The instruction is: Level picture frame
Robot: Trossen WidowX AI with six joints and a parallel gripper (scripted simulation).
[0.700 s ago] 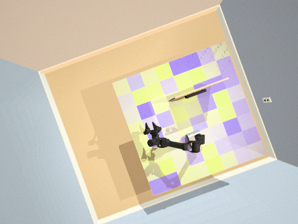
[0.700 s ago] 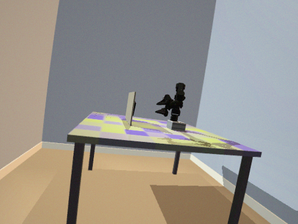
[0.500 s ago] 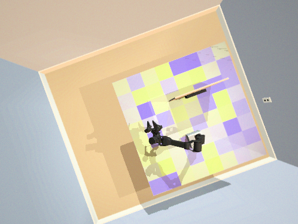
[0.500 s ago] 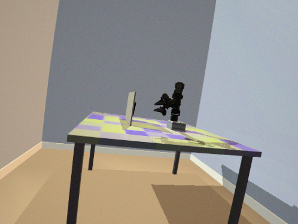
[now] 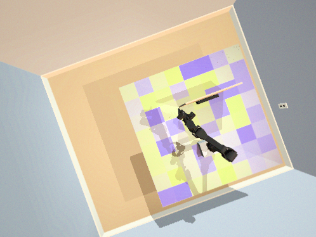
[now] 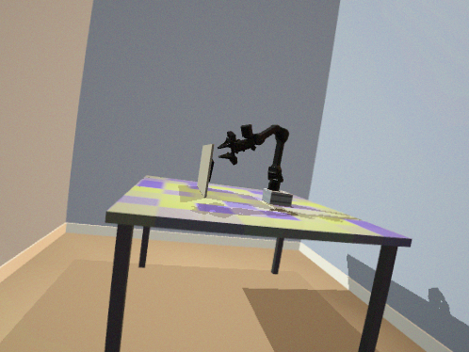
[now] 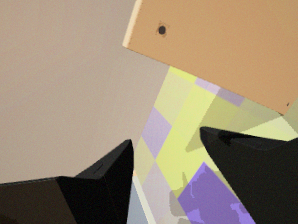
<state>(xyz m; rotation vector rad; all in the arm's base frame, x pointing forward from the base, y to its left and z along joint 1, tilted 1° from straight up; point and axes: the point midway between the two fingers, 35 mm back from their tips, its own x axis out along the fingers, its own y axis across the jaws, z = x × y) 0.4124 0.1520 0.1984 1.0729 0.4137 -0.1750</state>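
We have our claw [image 5: 181,111] [image 6: 218,152] [image 7: 166,138] partly open, gripping nothing, near the board [image 5: 222,90] [image 6: 204,169] [image 7: 220,45] and apart from the picture frame [image 5: 207,99] [image 6: 212,169].

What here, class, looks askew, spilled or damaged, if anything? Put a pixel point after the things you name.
Nothing clearly stands out as spilled or damaged. The dark frame [image 5: 207,99] [image 6: 212,170] on the upright board [image 5: 228,88] [image 6: 204,169] [image 7: 225,45] shows nearly edge-on from above and from outside, and the wrist view misses it, so these pictures cannot settle whether it hangs crooked.
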